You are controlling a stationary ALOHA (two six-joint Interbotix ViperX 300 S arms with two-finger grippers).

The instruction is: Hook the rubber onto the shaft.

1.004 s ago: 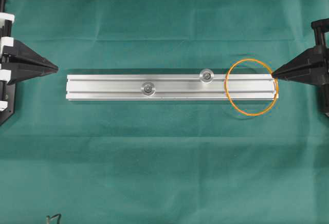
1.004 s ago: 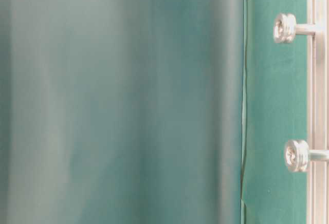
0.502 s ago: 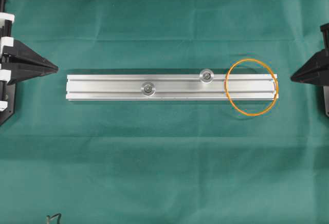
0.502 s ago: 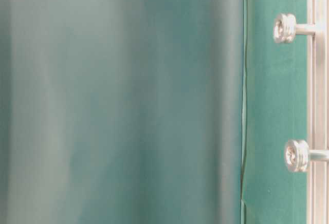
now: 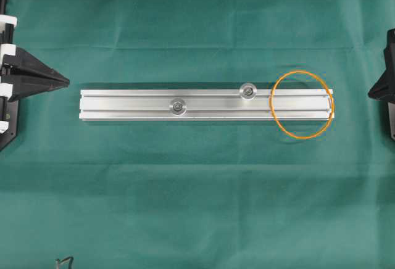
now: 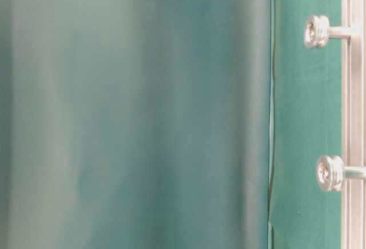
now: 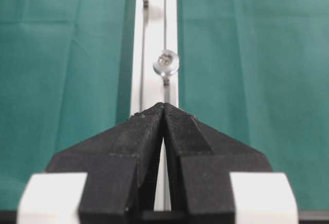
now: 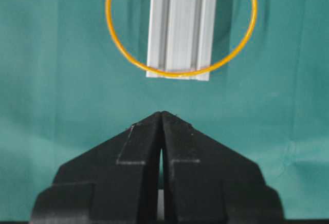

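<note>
Rubber (image 5: 302,105) lies across rail (image 5: 203,105); both grippers closed, empty; no writing visible.

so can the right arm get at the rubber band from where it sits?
Probably yes. The right gripper is shut and faces the rubber band at the rail end, with only bare cloth between them.

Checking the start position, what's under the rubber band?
The band lies across the rail's right end, its arcs sticking out above green cloth either side. Neither shaft is inside it. Nothing is hidden.
</note>
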